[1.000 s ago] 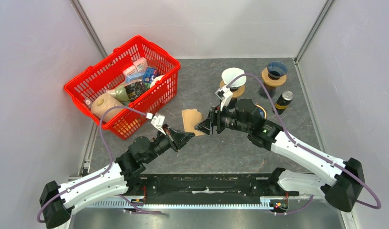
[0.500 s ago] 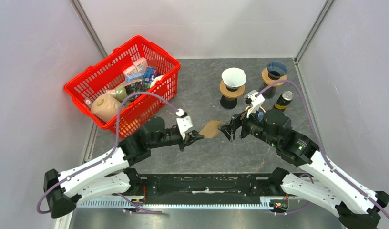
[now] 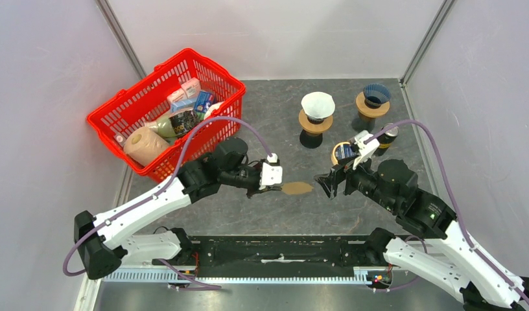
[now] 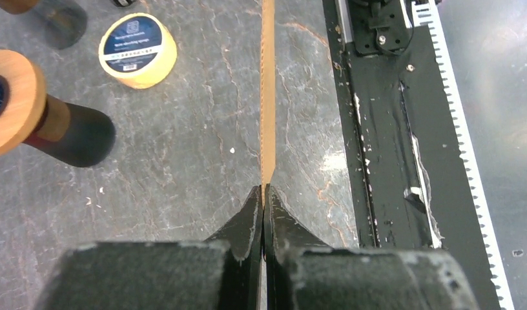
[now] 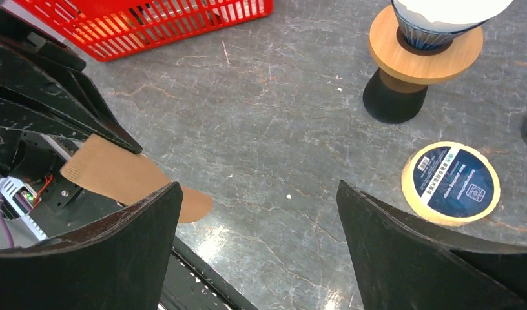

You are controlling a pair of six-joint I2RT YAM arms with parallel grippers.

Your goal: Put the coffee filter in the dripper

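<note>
Since a second ago the two arms have been drawing rightward and toward the near edge, and the right gripper (image 3: 321,183) has opened wider and drawn back from the coffee filter (image 3: 298,188), which both tools were meeting at before. Now the left gripper (image 3: 281,188) alone is carrying it: its jaws are pressing tight together on one end of the flat brown paper, and the filter is sticking out to the right, over the grey table (image 3: 268,116). In the left wrist view the filter (image 4: 268,97) is showing edge-on as a thin tan strip running straight out from the pinched fingertips (image 4: 253,216). The right gripper is facing the filter's free end with its jaws standing far apart and nothing between them. In its own wrist view the rounded tip of the filter (image 5: 125,175) is lying just beside the left-hand finger (image 5: 119,252); whether they are touching cannot be told.

The filter is hanging well short of both drippers. The nearer dripper (image 3: 317,111), on a wooden ring and black base, is already holding a white filter (image 3: 317,102). The second dripper (image 3: 373,97), dark blue, is standing farther right. A roll of tape (image 3: 343,153) is lying flat between the right gripper and the drippers, with a can (image 3: 386,136) beside it. A red basket (image 3: 119,107) of groceries is sitting at the far left.
</note>
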